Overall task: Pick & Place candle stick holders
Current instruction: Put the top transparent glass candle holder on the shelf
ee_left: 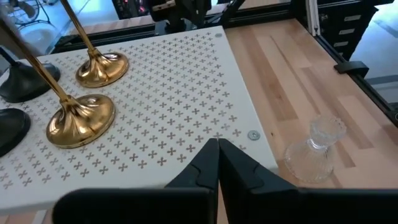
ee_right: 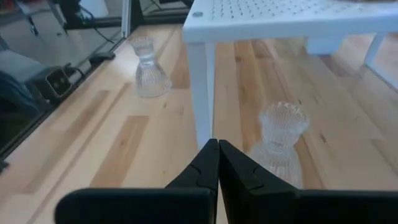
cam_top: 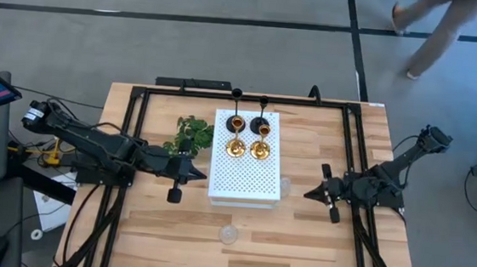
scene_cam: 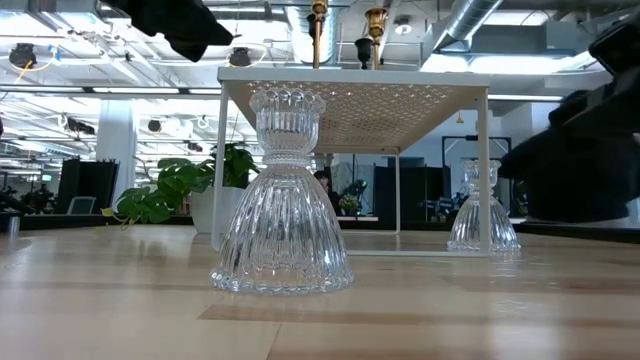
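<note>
Left gripper: your left gripper (cam_top: 202, 175) hovers at the left edge of the white perforated board (cam_top: 243, 185), fingers pressed together, holding nothing; the left wrist view (ee_left: 217, 155) shows the closed tips above the board's near corner.
Right gripper: your right gripper (cam_top: 309, 193) sits over the table (cam_top: 298, 249) to the right of the board, fingers closed and empty; in the right wrist view (ee_right: 217, 155) the tips meet just in front of a board leg.
Gold holders: you see the two gold candle stick holders (cam_top: 247, 148) upright side by side on the board's far half, near its middle.
Black holders: the two black candle stick holders (cam_top: 248, 122) stand just behind the gold pair, at the board's far edge, thin stems rising.
Glass holder, near: one clear glass holder (cam_top: 230, 233) stands upright on the bare wood in front of the board, toward the table's front edge; it fills the low view (scene_cam: 283, 195).
Glass holder, right: the other clear glass holder (cam_top: 285, 187) stands on the table by the board's front right corner, close to your right gripper (ee_right: 278, 146).
Green plant: the green leafy plant stands in a white pot on the table off the board's far left corner.
Room: a person's legs (cam_top: 426, 29) cross the floor beyond the table's far right corner.
</note>
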Tool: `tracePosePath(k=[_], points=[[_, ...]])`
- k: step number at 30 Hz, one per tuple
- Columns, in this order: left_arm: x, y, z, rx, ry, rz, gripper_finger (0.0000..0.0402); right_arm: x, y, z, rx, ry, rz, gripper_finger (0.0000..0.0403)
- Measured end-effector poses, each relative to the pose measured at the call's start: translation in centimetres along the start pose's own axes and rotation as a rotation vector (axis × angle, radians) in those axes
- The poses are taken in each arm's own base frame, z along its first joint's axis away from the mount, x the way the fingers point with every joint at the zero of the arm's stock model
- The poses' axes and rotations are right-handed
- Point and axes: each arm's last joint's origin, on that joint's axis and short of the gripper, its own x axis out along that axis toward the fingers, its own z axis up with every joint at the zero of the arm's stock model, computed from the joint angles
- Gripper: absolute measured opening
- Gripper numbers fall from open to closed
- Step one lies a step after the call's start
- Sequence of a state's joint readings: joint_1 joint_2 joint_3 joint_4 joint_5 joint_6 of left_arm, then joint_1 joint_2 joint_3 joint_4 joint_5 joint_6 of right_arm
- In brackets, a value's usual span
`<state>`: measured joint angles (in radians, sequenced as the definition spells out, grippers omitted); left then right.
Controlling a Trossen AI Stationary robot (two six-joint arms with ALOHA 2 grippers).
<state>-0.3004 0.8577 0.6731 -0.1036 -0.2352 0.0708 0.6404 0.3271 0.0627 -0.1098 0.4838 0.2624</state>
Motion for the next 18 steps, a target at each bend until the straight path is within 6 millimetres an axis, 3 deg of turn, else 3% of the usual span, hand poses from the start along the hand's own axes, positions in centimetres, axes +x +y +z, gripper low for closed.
tracePosePath(k=[6, 12, 18], points=[[0.0, 0.0, 0.0, 0.000, -0.001, 0.000, 0.0005, 0.2, 0.0, -0.2, -0.026, 0.025, -0.012, 0.0000], [0.0, 0.0, 0.1, -0.002, -0.007, 0.001, 0.0007, 0.6, -0.2, -0.5, -0.203, 0.066, -0.044, 0.0000], [0.0, 0.0, 0.1, -0.002, -0.008, 0.001, 0.0005, 1.5, -1.0, -1.1, -0.166, 0.153, -0.127, 0.0000]])
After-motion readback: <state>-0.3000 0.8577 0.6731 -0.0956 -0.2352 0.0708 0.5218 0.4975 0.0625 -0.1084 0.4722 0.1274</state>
